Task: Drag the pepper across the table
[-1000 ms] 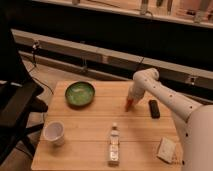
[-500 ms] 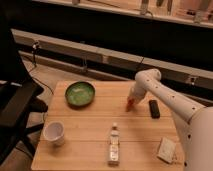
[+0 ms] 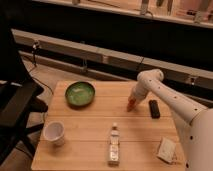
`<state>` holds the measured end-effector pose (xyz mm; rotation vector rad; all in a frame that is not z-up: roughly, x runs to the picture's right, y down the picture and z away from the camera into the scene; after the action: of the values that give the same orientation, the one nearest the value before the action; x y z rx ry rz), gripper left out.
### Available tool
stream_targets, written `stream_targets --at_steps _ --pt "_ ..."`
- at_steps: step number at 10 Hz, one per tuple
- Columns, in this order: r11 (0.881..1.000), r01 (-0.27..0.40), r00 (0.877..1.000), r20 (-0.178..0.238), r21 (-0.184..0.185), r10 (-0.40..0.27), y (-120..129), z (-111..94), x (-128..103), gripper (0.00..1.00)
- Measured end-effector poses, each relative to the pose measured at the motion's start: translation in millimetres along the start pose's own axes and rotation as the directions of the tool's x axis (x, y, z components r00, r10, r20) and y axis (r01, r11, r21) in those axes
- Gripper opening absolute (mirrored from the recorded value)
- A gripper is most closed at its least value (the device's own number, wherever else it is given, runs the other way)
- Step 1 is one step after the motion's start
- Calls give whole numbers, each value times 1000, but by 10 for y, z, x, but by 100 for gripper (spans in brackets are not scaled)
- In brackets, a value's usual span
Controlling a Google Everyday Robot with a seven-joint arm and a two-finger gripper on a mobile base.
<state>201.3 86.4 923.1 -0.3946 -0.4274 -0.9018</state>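
Dim room: a dark wall with a long pale ledge runs across the far side, and a black office chair (image 3: 17,107) stands on the grey floor at the left. Nearer, a rectangular light wooden table (image 3: 90,125) with visible plank grain fills the middle of the view.

On its far left part sits a round green bowl (image 3: 80,93). A white paper cup (image 3: 54,133) stands near the left near corner, well apart from the bowl. A small clear bottle with a pale cap and a yellowish label (image 3: 115,146) is at the near middle of the top. A black rectangular remote-like bar (image 3: 154,108) lies toward the right side, its long axis running near to far. A small white card-like item (image 3: 166,149) rests by the near right corner.

A white robot arm (image 3: 172,97) enters from the near right, rises to a rounded joint above the far right part of the table, then angles down and left. Its gripper (image 3: 132,102) is low over the wood, between the bowl and the black bar and closer to the bar. The small orange-red tapered pepper (image 3: 130,106) shows right at the gripper's tip, on or just above the table top, just left of the black bar and apart from it. Whether the gripper is clamped on the pepper or only set against it cannot be told.
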Motion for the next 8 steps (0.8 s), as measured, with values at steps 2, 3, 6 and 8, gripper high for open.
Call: stream_targets --at_steps 2,3,6,8 --pt "1000 -9 1000 1 4 9 22 -8 10 0" --pt "1000 -14 1000 1 7 14 31 -18 18 0" --pt "999 -29 1000 3 16 29 65 -32 29 0" --pt "999 -39 999 3 21 39 85 -47 41 0"
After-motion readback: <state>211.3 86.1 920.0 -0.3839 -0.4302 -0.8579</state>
